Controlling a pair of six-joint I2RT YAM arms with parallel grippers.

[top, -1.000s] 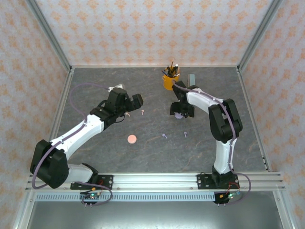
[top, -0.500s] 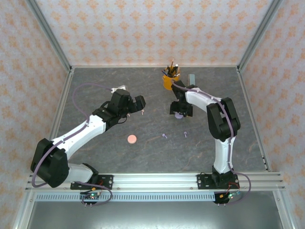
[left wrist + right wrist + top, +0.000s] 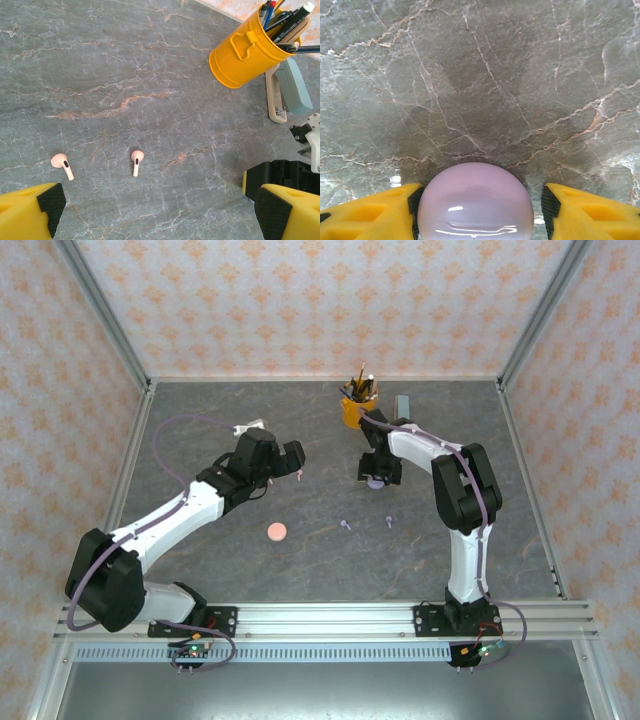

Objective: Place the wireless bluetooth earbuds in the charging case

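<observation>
Edging our left gripper [image 3: 288, 454], jaws wide apart, slightly closer over the two pink earbuds [image 3: 136, 161] on the table [image 3: 150, 65], we keep our right gripper [image 3: 378, 470] straddling the lilac case [image 3: 475, 197], jaws parted and unclamped, so every earbud, the lilac earbuds [image 3: 346, 525] included, remains outside a case.

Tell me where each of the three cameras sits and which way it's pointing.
Top external: above and behind the bases, looking down on the table; left arm and right arm show.
Left wrist: looking down at two pink earbuds and the yellow pen pot; yellow fingers of the open left end effector frame the bottom.
Right wrist: low over the table, facing the lilac case between the fingers of the right end effector.
Shared: pen pot in top and left wrist; case in top and right wrist.
</observation>
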